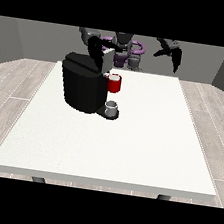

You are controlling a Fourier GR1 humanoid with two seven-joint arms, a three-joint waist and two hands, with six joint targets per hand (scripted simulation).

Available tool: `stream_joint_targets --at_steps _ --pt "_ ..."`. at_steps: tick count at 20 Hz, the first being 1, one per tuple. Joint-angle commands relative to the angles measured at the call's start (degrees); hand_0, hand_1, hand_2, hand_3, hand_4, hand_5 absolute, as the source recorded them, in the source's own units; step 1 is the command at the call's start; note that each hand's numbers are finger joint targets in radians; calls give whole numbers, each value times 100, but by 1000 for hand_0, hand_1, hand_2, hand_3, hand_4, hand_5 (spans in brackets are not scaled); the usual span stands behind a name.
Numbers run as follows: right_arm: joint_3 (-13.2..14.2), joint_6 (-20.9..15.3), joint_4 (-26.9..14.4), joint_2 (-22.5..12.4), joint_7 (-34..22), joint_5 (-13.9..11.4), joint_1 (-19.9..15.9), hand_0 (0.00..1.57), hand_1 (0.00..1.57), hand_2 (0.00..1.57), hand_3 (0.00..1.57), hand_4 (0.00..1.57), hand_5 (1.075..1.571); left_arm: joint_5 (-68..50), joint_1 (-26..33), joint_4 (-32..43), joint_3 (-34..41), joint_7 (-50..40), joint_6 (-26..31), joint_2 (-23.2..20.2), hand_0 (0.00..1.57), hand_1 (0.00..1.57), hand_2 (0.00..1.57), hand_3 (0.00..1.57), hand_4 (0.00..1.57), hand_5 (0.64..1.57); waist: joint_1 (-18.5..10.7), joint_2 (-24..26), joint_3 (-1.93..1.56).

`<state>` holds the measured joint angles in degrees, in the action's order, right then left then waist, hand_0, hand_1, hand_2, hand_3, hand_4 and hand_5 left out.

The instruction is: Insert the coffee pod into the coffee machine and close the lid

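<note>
Access to the coffee machine [82, 87] lid is being kept by the robot hand at the view's left [96, 48], grip undeterminable, while the other robot hand [174, 53] is being held aside, fingers relaxed.

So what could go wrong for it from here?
Two things stand out. The hand at the view's left hangs right over the black coffee machine, so a clumsy move might knock the lid, which stands up. Its fingers are too dark against the machine to tell what they hold. A small grey cup also sits at the machine's foot, below the red part, and a jolt could tip it.
</note>
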<state>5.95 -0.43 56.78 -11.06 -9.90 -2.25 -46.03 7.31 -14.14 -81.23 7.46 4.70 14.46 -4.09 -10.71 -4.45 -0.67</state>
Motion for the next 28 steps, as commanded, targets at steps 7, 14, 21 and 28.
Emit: stream_joint_targets --at_steps 7,14,21,28 --pt "-453 -8 426 -19 67 -470 -816 0 0 0 0 203 1571 151 -265 51 -280 115 -58 178 0 0 0 0 365 1571 -594 -285 67" --pt "-227 -296 579 -246 -291 -607 -1070 0 0 0 0 96 1571 28 -519 -73 -341 166 207 74 0 0 0 0 398 1571 -1258 -619 62" --pt "-290 -194 1115 -431 -983 -739 -1246 0 0 0 0 0 1571 -42 -833 39 -468 128 321 189 0 0 0 0 444 1571 -1623 -738 62" --pt "-120 -122 1275 -800 -1184 -964 -1391 0 0 0 0 0 1571 -26 -1227 16 -593 131 465 154 0 0 0 0 377 1571 -2200 -1183 54"
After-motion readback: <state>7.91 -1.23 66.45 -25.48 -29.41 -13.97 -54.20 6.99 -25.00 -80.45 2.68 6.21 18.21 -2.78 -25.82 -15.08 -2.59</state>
